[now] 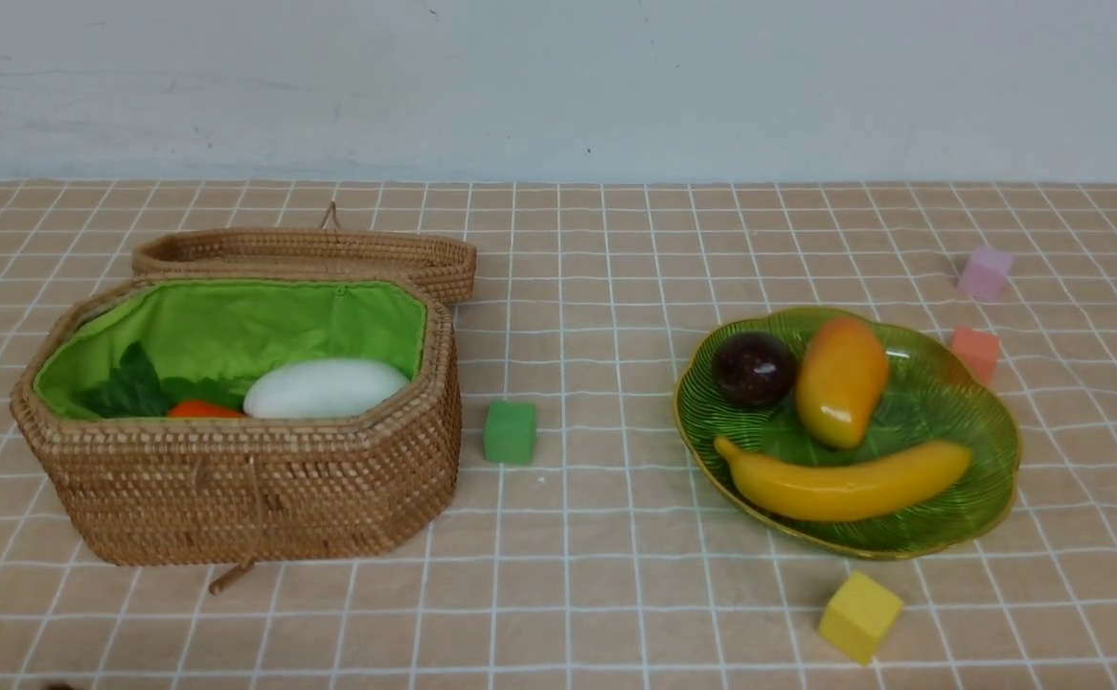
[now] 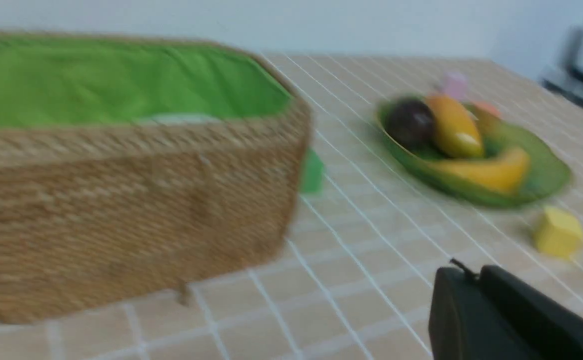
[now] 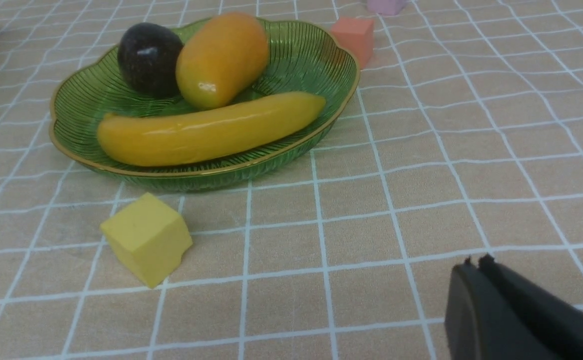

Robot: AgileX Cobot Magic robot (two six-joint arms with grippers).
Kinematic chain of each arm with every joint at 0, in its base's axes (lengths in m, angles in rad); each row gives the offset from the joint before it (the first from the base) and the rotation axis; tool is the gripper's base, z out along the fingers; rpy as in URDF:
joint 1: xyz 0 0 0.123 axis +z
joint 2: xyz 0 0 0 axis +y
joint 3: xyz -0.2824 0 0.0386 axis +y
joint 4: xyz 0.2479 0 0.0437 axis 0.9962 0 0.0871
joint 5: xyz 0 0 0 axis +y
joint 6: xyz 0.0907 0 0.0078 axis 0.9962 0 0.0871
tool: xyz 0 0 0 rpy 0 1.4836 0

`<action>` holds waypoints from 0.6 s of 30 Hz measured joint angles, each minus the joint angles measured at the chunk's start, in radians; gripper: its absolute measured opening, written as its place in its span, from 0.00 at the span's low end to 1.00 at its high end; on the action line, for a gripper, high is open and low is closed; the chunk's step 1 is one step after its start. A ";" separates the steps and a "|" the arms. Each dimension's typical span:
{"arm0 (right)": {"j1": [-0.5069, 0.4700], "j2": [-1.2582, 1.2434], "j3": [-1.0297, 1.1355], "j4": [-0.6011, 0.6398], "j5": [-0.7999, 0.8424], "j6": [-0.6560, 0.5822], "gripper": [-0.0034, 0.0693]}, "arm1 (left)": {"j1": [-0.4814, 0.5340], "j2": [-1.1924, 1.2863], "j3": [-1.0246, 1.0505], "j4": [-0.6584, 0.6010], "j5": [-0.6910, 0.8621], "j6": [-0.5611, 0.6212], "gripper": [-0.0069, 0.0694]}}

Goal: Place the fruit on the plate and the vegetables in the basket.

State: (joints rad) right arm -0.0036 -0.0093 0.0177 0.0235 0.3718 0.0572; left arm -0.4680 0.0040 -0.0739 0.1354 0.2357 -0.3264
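The banana (image 1: 846, 482), mango (image 1: 841, 380) and dark mangosteen (image 1: 753, 368) lie on the green glass plate (image 1: 975, 422) at the right. Inside the open wicker basket (image 1: 233, 479) on the left I see the white radish (image 1: 326, 387), an orange bit of carrot (image 1: 202, 410) and dark green leaves (image 1: 132, 388); no cucumber shows. Neither arm appears in the front view. My left gripper (image 2: 474, 274) is shut and empty, over the cloth in front of the basket (image 2: 121, 220). Near the yellow cube (image 3: 146, 239), short of the plate (image 3: 81, 107), my right gripper (image 3: 475, 263) is shut with nothing in it.
The basket's lid (image 1: 309, 251) lies open behind it. Small cubes sit on the checked cloth: green (image 1: 510, 432) beside the basket, yellow (image 1: 859, 615) in front of the plate, orange (image 1: 975, 351) and pink (image 1: 985, 272) behind it.
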 joint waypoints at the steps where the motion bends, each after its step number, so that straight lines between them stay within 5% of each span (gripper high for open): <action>1: 0.000 0.000 0.000 0.000 0.000 0.000 0.05 | 0.089 -0.011 0.000 -0.031 -0.010 0.025 0.07; 7: 0.000 0.000 0.000 0.000 0.000 0.000 0.05 | 0.328 -0.014 0.085 -0.151 -0.035 0.098 0.07; 11: 0.000 0.000 0.000 0.000 0.000 0.000 0.06 | 0.351 -0.014 0.103 -0.178 0.124 0.098 0.07; 18: 0.000 0.000 0.000 0.000 0.000 0.000 0.07 | 0.351 -0.014 0.105 -0.190 0.152 0.098 0.07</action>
State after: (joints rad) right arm -0.0036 -0.0093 0.0177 0.0235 0.3718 0.0572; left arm -0.1168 -0.0096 0.0307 -0.0544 0.3879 -0.2283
